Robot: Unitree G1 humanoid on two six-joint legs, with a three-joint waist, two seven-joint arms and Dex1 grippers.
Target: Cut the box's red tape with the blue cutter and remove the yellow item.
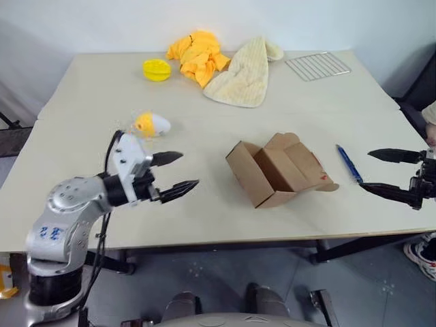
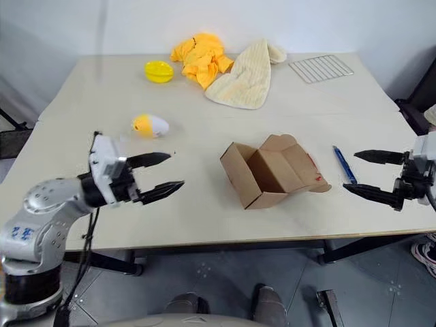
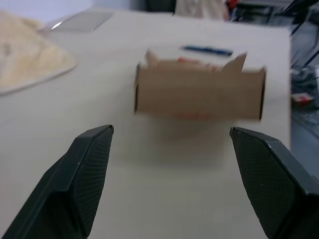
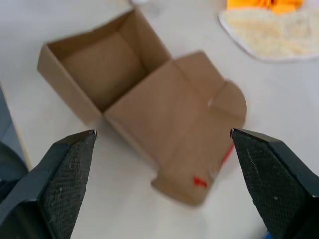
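The brown box (image 1: pixel 276 170) lies open in the middle of the table, its lid flap folded out to the right, with scraps of red tape (image 1: pixel 325 178) on the flap's edge. Inside, the box (image 4: pixel 102 69) looks bare. The blue cutter (image 1: pixel 349 163) lies on the table just right of the box. The yellow item (image 1: pixel 150 124), egg-shaped with a white end, rests on the table to the left. My left gripper (image 1: pixel 176 172) is open and holds nothing, a little nearer than the egg and left of the box. My right gripper (image 1: pixel 382 170) is open, right of the cutter.
At the far side lie a round yellow dish (image 1: pixel 157 69), a yellow-orange cloth (image 1: pixel 197 56), a cream towel (image 1: pixel 246 75) and a wire rack (image 1: pixel 317 65). A person's shoe (image 1: pixel 424 253) shows on the floor at the right, beside the table's near edge.
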